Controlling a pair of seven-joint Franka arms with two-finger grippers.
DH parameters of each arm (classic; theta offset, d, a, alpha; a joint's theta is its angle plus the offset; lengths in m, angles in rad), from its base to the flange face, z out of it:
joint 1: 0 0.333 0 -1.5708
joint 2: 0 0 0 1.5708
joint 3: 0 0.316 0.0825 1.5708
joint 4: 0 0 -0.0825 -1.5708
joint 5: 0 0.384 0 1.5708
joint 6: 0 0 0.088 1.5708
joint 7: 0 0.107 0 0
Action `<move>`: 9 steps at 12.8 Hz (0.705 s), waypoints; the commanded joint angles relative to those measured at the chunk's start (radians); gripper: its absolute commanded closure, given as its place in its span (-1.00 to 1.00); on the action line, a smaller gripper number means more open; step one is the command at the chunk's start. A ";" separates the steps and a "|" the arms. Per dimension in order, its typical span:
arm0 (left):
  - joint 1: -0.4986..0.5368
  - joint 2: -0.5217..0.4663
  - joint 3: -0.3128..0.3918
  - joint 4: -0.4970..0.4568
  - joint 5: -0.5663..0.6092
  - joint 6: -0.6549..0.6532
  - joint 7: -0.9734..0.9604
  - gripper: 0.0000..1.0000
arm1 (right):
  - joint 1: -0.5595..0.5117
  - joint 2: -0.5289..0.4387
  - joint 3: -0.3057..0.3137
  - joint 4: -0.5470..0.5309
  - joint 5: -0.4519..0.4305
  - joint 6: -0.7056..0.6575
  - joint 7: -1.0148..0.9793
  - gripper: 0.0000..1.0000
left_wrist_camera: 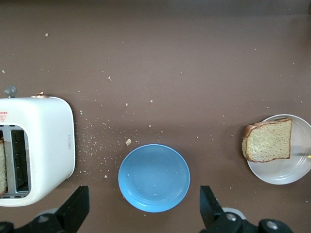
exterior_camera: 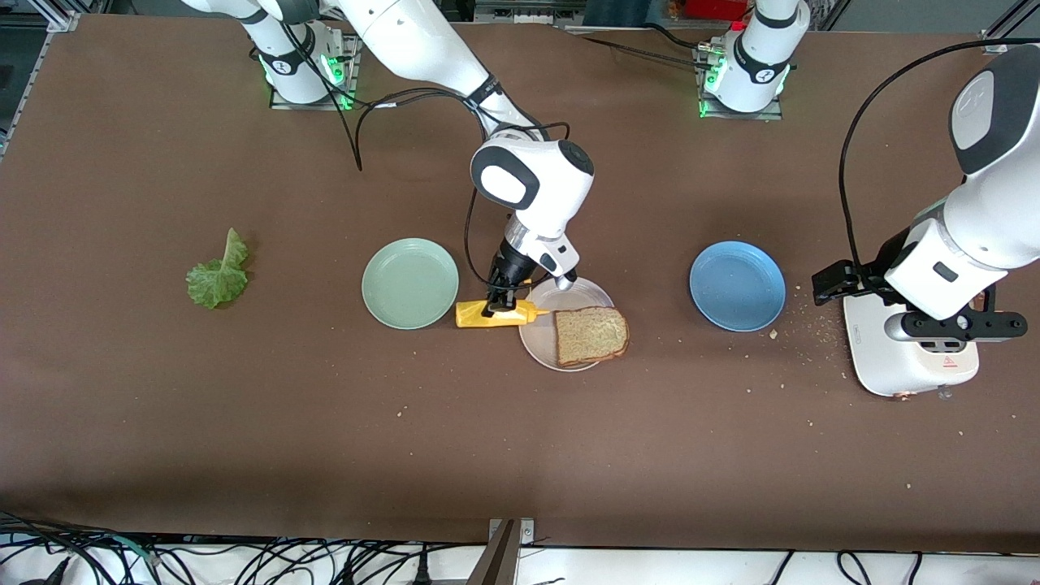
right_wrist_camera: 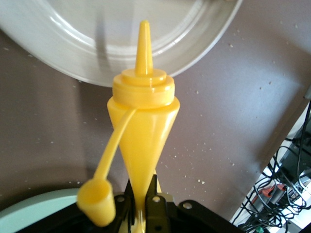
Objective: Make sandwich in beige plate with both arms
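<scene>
The beige plate point(exterior_camera: 543, 341) sits mid-table and holds one slice of brown bread point(exterior_camera: 591, 335). Both also show in the left wrist view: the plate point(left_wrist_camera: 286, 172) and the bread point(left_wrist_camera: 268, 141). My right gripper point(exterior_camera: 497, 307) is shut on a yellow squeeze bottle point(exterior_camera: 479, 314), held sideways beside the plate. In the right wrist view the gripper point(right_wrist_camera: 143, 206) grips the bottle point(right_wrist_camera: 143, 121), whose nozzle reaches over the plate's rim point(right_wrist_camera: 73, 43) with its cap hanging open. My left gripper point(exterior_camera: 951, 325) hangs open and empty over the toaster point(exterior_camera: 910, 366). A lettuce leaf point(exterior_camera: 218, 272) lies toward the right arm's end.
A mint-green plate point(exterior_camera: 410, 283) lies beside the bottle. A blue plate point(exterior_camera: 737, 285) lies between the beige plate and the toaster, with crumbs around it. In the left wrist view a bread slice point(left_wrist_camera: 2, 165) stands in the toaster's slot point(left_wrist_camera: 17, 162).
</scene>
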 commanded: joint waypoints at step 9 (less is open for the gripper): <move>0.162 0.099 -0.002 0.004 -0.007 0.074 0.048 -1.00 | -0.404 -0.254 0.006 0.004 0.763 -0.177 -0.512 1.00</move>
